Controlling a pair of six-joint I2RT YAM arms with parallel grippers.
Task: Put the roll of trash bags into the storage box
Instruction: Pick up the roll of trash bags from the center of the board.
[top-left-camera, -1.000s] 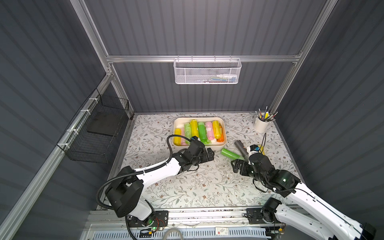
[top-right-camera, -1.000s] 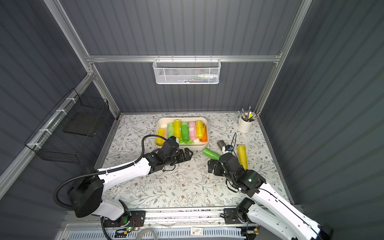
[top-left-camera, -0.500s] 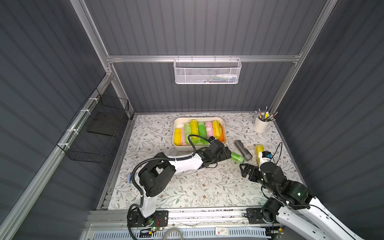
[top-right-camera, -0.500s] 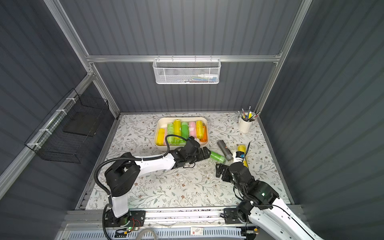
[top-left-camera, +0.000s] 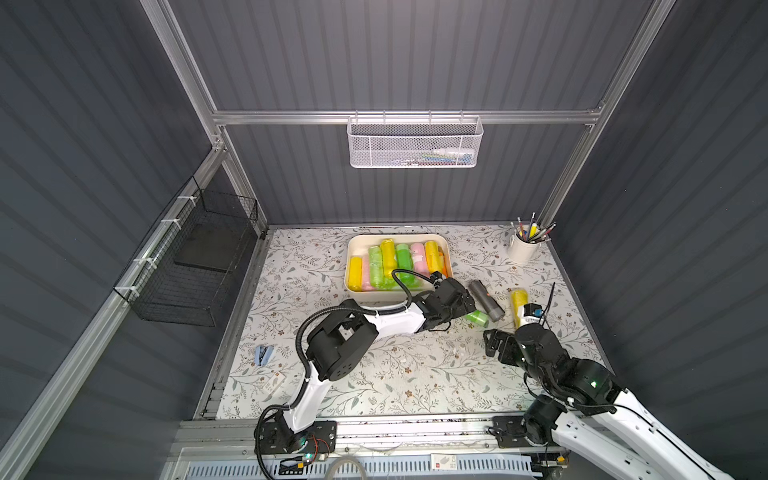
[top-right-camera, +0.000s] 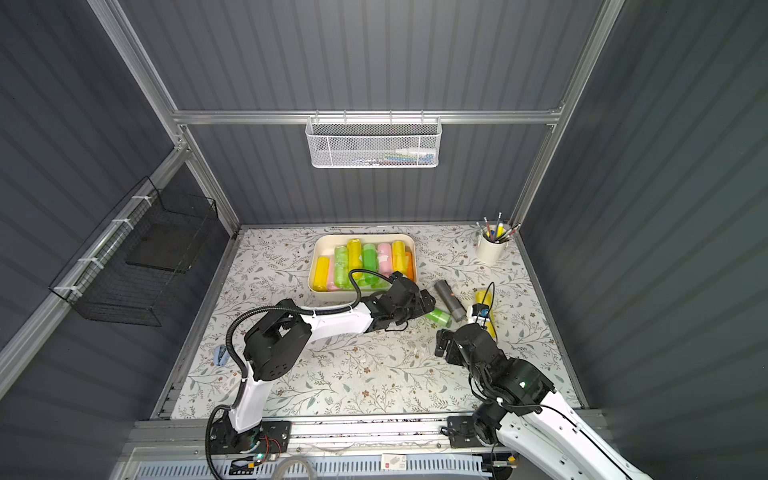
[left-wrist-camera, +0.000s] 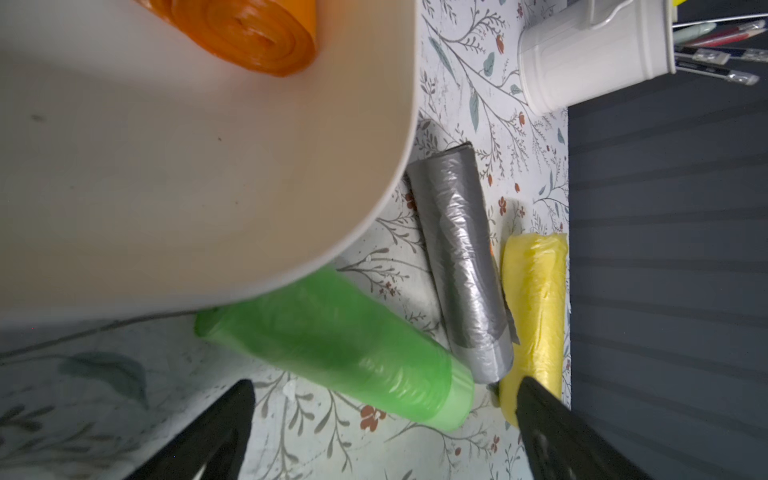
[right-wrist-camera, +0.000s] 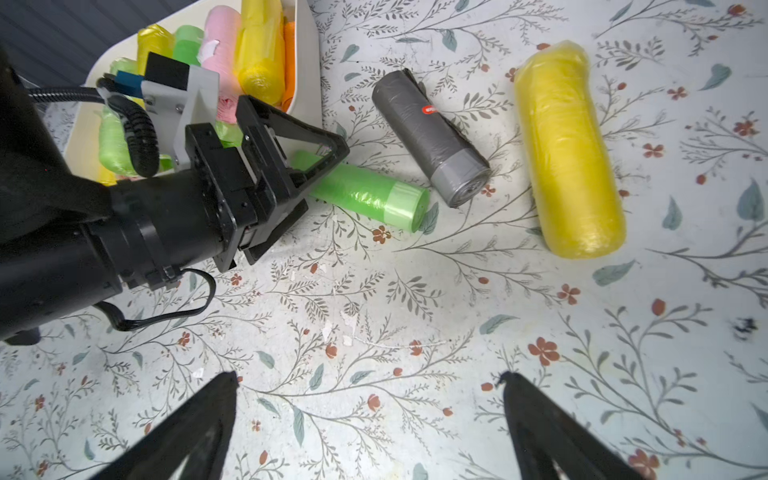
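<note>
As left gripper (left-wrist-camera: 384, 380) gapes, green roll (left-wrist-camera: 332, 332) flanks storage box (left-wrist-camera: 249, 187) corner.

In a top view the left gripper (top-left-camera: 466, 309) hides most of the green roll (top-left-camera: 478, 318). The small blue thing (top-left-camera: 263, 355) at the near left is too tiny to tell, maybe a clip.

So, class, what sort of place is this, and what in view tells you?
Probably a mock-up storage corner built as a robot test cell: dark panels on an aluminium frame, a white mesh basket hung on its rail, and a storage box of coloured bag rolls on a floral-lined table.
</note>
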